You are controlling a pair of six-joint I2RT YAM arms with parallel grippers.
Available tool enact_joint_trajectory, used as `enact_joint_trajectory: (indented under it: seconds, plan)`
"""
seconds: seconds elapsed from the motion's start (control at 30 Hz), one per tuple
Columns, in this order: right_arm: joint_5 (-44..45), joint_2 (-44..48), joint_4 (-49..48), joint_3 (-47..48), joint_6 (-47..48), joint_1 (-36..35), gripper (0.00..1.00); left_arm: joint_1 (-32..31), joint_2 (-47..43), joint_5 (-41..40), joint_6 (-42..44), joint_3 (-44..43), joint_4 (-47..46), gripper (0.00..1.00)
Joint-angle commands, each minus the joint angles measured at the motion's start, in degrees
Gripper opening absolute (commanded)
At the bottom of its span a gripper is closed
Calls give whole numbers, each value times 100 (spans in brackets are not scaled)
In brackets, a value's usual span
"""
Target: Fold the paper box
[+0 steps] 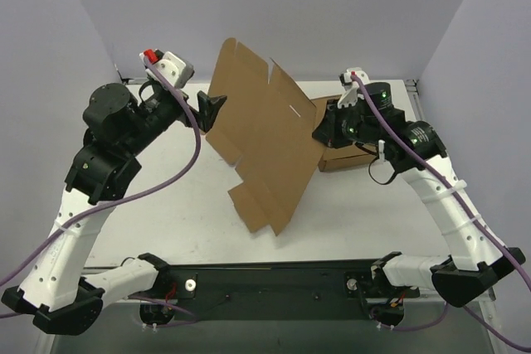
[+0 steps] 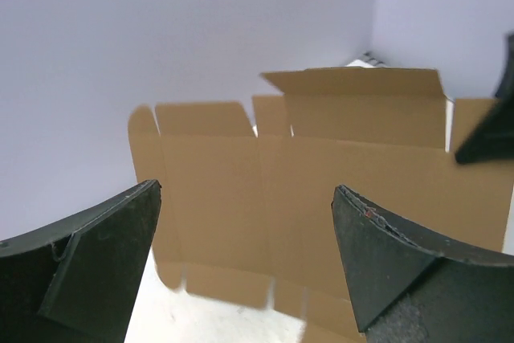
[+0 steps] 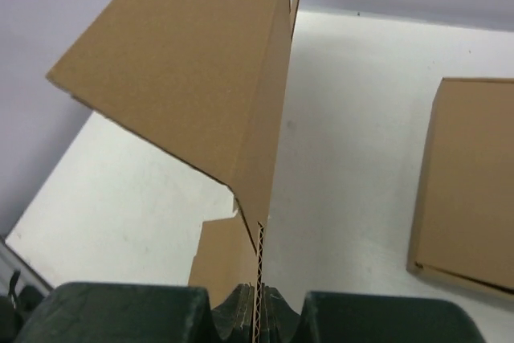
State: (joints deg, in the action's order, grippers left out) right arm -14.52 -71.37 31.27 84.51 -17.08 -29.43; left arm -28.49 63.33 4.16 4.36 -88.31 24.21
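The paper box (image 1: 265,143) is a flat brown die-cut sheet with flaps and slits, standing tilted on edge over the middle of the table. My right gripper (image 1: 320,133) is shut on its right edge; in the right wrist view the corrugated edge of the paper box (image 3: 193,62) runs straight down into the closed right gripper (image 3: 259,304). My left gripper (image 1: 213,109) is open just beside the sheet's upper left edge, not touching it. In the left wrist view the paper box (image 2: 337,182) fills the space beyond the wide-apart fingers (image 2: 96,263) of the left gripper (image 2: 245,194).
A compact folded brown carton (image 1: 348,157) lies flat on the white table (image 1: 166,205) under the right arm, also visible as the carton (image 3: 470,182) in the right wrist view. White walls enclose the table at the back and sides.
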Motion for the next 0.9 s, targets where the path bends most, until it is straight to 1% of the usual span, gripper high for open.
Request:
enact_joint_trajectory:
  seconds: [0.0,0.03,0.07,0.13,0.2,0.27,0.3,0.37,0.63,0.8,0.87]
  plan:
    - [-306,-166,2391,793,969,-10,0,-34,461,2123,1497,-326,348,98]
    - [-305,-192,2706,891,1039,-10,0,-42,461,2211,1558,-327,296,97]
    - [-314,-219,2848,970,1188,-10,0,-51,435,2516,1742,-249,234,97]
    - [-340,-289,3103,1102,1295,-1,0,-112,391,2764,1901,-169,94,98]
    - [-437,-324,3175,1112,1452,-19,0,-209,469,2949,2182,-195,189,97]
    - [-604,-333,3228,1094,1549,-19,0,-542,654,2871,2567,-247,374,97]
    - [-639,-342,3228,1085,1611,-19,0,-691,733,2697,2718,-274,426,97]
    - [-561,-368,3245,1085,1620,-19,0,-1034,900,2546,2999,-292,480,97]
    - [-639,-465,3228,1033,1655,-54,0,-1282,1409,2721,3202,-476,559,97]
    - [-675,-500,3219,989,1664,-177,0,-1352,1594,2739,3203,-511,304,97]
    - [-640,-483,3219,962,1655,-247,0,-1387,1779,2791,3203,-695,356,97]
